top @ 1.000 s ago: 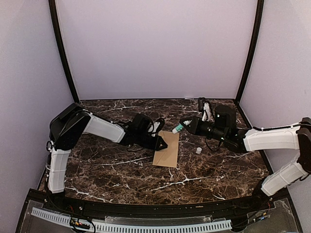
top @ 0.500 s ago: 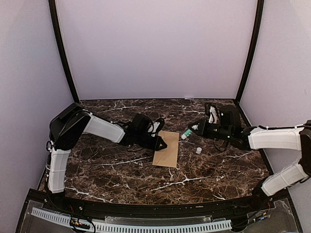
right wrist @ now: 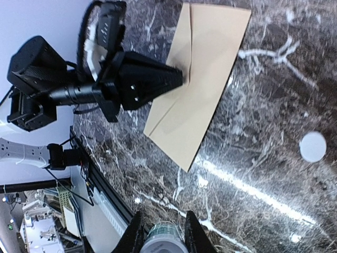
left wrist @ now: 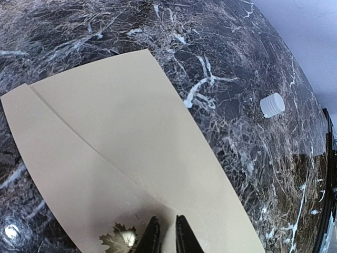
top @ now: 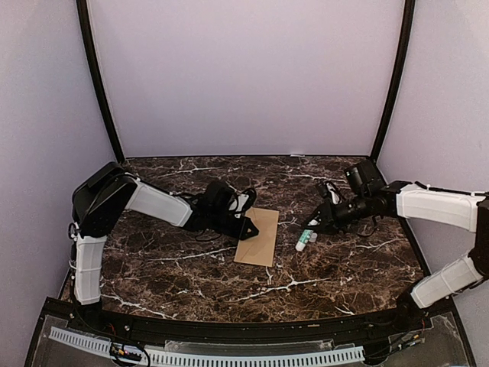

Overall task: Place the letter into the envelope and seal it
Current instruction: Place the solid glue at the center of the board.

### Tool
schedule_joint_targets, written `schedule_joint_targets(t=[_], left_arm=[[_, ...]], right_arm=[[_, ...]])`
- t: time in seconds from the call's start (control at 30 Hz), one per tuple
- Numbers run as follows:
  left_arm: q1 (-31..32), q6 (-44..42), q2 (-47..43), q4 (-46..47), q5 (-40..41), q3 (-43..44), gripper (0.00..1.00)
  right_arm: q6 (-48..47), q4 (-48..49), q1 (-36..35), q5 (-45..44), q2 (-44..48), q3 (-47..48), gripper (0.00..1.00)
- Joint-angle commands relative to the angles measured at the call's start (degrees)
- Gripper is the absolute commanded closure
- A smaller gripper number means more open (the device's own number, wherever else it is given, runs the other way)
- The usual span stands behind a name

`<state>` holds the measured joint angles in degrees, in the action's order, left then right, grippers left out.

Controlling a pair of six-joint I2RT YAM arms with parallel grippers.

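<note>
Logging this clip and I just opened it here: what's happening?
The left gripper, fingers nearly together, presses its tips on the envelope near the flap's point, pinning it flat on the table. The flap lies folded down. The right gripper holds an uncapped glue stick, angled toward the table, to the right of the envelope and apart from it. Its cap lies nearby. No letter shows, so whether it is inside cannot be told.

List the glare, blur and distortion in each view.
Top external: soft, even light, little shadow, slightly grainy. Left wrist: wide-angle lens bows the table edge; a glare spot lower left; the envelope is sharp. Right wrist: a bright glare streak across the marble; the tube at the lens looks soft.
</note>
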<state>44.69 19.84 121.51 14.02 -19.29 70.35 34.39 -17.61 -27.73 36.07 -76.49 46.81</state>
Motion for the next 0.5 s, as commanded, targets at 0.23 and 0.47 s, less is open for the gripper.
schedule_joint_targets(t=[0.23,0.47], left_arm=[[0.16,-1.37,-1.36,-7.18,0.93,-2.92,0.88],[0.22,-1.8,-1.63,-7.33,0.97,-2.8,0.89]], right_arm=[[-0.75,-6.47,-1.68,7.25,-9.56,1.97,1.0],[-2.08,-6.5,-3.08,8.04,-15.53,3.08,1.0]])
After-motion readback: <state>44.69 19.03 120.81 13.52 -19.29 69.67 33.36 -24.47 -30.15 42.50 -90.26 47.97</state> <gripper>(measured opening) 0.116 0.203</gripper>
